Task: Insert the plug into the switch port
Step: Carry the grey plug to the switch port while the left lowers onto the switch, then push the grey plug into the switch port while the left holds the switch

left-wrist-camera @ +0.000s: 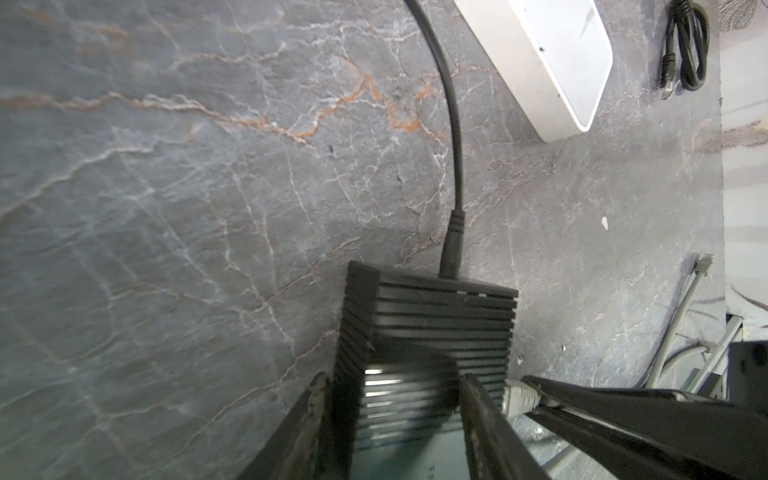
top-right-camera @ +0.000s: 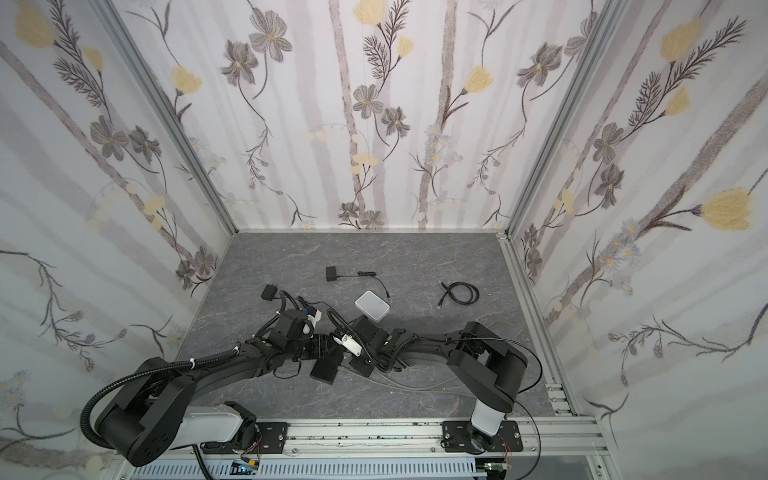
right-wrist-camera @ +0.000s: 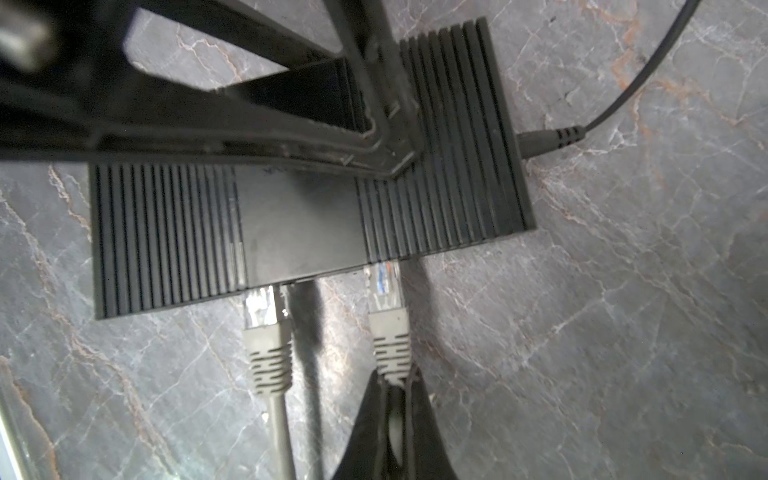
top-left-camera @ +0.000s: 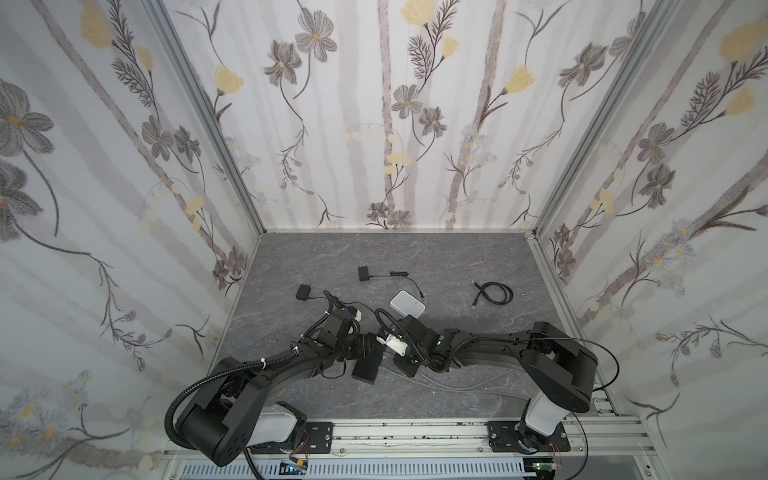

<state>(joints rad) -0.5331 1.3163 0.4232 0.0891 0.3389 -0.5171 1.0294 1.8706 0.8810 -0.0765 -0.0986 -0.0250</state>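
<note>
**Both top views.** The black network switch (top-left-camera: 365, 368) (top-right-camera: 326, 368) lies on the grey marbled desk (top-left-camera: 457, 257), left of centre and nearer the front edge. Both wrists meet over it. A white box (top-left-camera: 407, 304) and a coiled black cable (top-left-camera: 494, 293) lie farther toward the back edge.

**Left wrist view.** The left gripper (left-wrist-camera: 395, 415) is at the network switch (left-wrist-camera: 436, 316) with its port-side finger over the top face. Just beside the port-side finger, the right gripper (left-wrist-camera: 536, 401) pinches the grey Ethernet plug (left-wrist-camera: 517, 401). A black power lead (left-wrist-camera: 455, 166) leaves the switch's far end.

**Right wrist view.** The right gripper (right-wrist-camera: 392, 390) is clenched on the ribbed boot of the Ethernet plug (right-wrist-camera: 388, 328). The plug's clear tip lies ahead of the jaws and meets the port face of the network switch (right-wrist-camera: 299, 216); how deep it sits cannot be told. A second grey plug (right-wrist-camera: 266, 332) stands at another port.
</note>
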